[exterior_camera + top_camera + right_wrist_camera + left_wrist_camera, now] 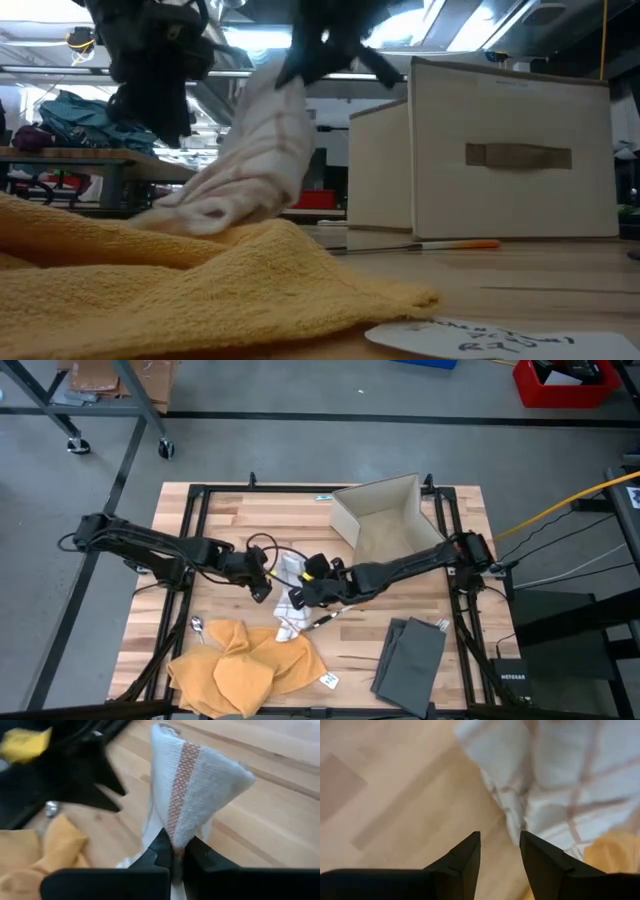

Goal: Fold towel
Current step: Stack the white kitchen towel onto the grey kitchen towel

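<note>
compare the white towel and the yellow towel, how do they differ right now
The white towel is white with thin reddish stripes; the yellow towel is plain yellow. The white towel is pinched in the shut fingers of the right gripper and lifted into a peak, while the yellow towel lies crumpled on the table, untouched. In the high view the yellow towel covers more area. Both are unfolded cloth, touching at the front.

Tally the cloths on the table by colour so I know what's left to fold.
White cloth with reddish stripes: 1, pinched in the right hand
Yellow-orange cloth: 1, crumpled
Dark grey cloth: 1, lying flat
Total: 3
</note>
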Available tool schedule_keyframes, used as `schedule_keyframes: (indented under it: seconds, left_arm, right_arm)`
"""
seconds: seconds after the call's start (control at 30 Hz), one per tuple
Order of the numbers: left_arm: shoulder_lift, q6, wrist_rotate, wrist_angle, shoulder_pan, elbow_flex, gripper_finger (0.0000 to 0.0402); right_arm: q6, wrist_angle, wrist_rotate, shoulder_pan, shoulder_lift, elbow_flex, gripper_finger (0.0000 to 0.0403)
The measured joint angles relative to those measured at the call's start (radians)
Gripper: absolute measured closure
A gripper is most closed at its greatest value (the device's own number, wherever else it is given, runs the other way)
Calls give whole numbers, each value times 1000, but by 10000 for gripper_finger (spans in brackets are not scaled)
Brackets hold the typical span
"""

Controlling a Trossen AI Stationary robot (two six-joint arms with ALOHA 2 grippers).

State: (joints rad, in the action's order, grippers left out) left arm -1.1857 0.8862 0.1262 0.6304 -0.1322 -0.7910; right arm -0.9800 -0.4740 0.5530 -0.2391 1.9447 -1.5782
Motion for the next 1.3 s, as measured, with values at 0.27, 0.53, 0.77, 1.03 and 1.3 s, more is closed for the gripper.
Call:
schedule_keyframes:
  seconds: [0.27, 0.53, 0.77, 1.03, 1.3]
  left_arm:
    - [40, -12, 80, -4, 0, 0, 270]
    - [39, -25, 80, -4, 0, 0, 270]
    - [39, -36, 81, -6, 0, 0, 270]
    - [39, -50, 80, -5, 0, 0, 270]
    - [39, -49, 80, -6, 0, 0, 270]
  right_arm:
    - [-24, 14, 61, -94, -75, -8, 390]
    - [-166, 28, 234, -246, -145, -8, 389]
    - [-312, 31, 426, -400, -185, -8, 390]
    - [-494, 20, 609, -597, -184, -8, 391]
    - [-679, -104, 785, -761, -184, -8, 391]
